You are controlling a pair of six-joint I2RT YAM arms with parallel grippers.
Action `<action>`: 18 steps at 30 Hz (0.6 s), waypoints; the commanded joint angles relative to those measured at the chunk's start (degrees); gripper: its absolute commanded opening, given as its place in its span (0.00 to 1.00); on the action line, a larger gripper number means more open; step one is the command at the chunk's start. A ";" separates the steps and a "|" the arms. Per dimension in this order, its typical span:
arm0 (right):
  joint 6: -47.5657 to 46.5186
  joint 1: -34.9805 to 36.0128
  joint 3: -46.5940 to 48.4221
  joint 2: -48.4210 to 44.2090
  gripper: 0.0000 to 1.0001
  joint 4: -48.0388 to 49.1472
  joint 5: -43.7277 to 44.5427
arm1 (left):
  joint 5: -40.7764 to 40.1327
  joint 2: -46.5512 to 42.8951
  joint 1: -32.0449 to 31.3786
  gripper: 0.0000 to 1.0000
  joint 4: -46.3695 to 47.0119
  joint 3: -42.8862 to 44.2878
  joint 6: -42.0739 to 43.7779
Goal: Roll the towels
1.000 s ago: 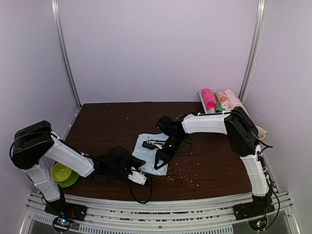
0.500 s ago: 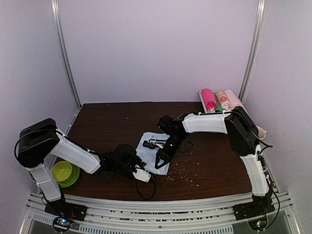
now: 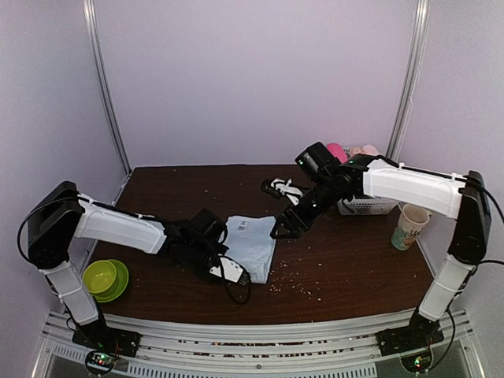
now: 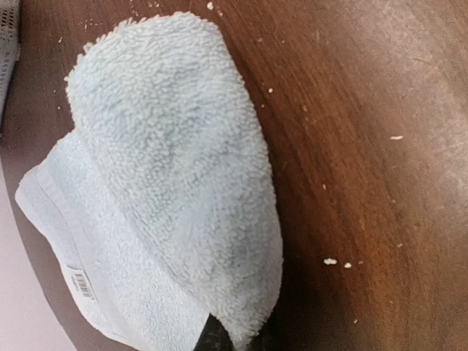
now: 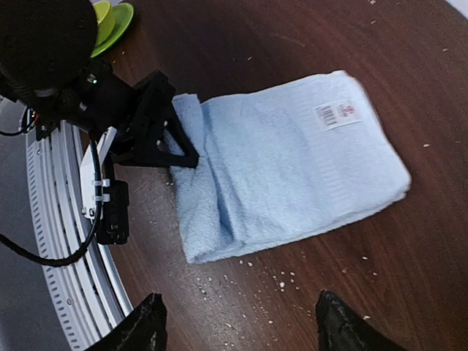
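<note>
A dark brown wooden worktop (image 3: 165, 197) carries the scene. The left tool (image 5: 175, 142) lies low on it, its black fingers closed tight on the near corner of a pale light-blue terry cloth towel (image 5: 292, 168). There a strip of the cloth is turned over onto the rest.

The right tool (image 5: 241, 329) is held above the worktop with its fingers spread wide. Nothing is gripped or touched by it. The towel lies below and ahead of it, well apart.

From the left tool's fingers the towel stretches away flat. Its long axis runs from the arms' side of the worktop toward the far wall, and its tagged end points away from the bases. A small white barcode tag (image 5: 338, 114) is seen on that far end.

Behind the right tool a white mesh basket (image 3: 366, 207) stands, with a bright pink cloth roll (image 3: 336, 150) partly hidden in it. A lime-green bowl (image 3: 101, 277) sits behind the left tool, beside its arm. A patterned paper cup (image 3: 408, 227) stands past the basket. Pale crumbs (image 3: 295, 285) are scattered near the towel.
</note>
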 commanded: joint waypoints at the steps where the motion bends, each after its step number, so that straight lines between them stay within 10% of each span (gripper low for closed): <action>1: 0.46 0.16 -10.13 -10.73 0.72 9.62 12.52 | 9.34 3.94 2.46 0.00 -18.72 7.39 -2.80; 18: -22.71 25.39 -38.59 -25.84 0.75 31.62 38.73 | 34.68 26.01 11.06 0.00 -59.65 44.60 -0.83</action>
